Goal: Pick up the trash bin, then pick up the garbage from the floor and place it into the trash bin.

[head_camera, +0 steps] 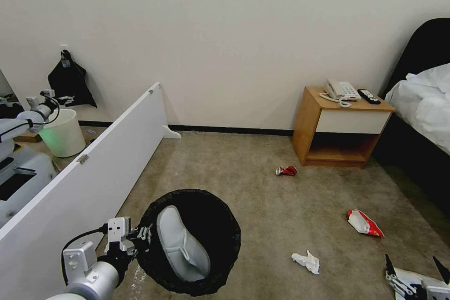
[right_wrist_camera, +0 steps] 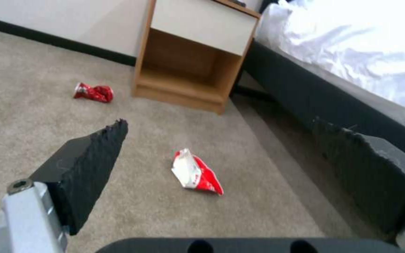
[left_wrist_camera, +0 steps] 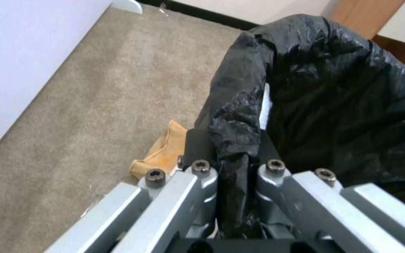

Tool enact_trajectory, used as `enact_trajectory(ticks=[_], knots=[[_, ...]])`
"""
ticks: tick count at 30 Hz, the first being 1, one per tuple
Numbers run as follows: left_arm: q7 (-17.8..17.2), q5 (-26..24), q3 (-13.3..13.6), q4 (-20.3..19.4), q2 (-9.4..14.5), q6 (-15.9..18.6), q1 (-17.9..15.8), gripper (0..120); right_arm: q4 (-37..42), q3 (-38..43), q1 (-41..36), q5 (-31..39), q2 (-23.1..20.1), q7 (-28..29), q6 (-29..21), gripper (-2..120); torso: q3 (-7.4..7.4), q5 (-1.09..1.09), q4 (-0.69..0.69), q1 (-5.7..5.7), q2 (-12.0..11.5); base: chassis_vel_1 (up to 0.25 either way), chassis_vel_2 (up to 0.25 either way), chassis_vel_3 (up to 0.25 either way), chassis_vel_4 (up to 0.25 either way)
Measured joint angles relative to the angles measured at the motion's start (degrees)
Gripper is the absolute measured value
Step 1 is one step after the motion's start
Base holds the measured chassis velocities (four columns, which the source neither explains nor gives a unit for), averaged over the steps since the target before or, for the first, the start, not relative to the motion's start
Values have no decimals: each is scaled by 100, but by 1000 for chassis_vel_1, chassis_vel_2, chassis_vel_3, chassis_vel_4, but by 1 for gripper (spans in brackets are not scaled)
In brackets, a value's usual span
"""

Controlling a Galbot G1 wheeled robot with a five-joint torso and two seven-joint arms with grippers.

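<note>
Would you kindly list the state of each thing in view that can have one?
Bin: lined, held by its rim, holding a slipper.
Left end effector: shut on the bin's rim.
Right end effector: open, empty, facing the packet.
Can: crushed, on the carpet.
Packet: crumpled, on the carpet.
Tissue: crumpled, on the carpet.
Paper bag: lying on the carpet beside the bin.
</note>
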Motion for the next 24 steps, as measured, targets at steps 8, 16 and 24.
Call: enact_trajectory(ticks=[8,16,24], knots=[[4,-5,-5,-5,9,-2,7,4,-362,-175,76,705,-45,-26,-227,100,0,1,0,0,0,0,0,0,0],[5,-17,-52,-41,44,-2,77,4,-693,-355,117,1719,-350,-17,-544,100,0,0,0,0,0,0,0,0,0],[12,-18,-84,-43,41,-5,114,4,-1142,-409,-16,2099,-1022,130,-684,100,0,1,0,0,0,0,0,0,0]])
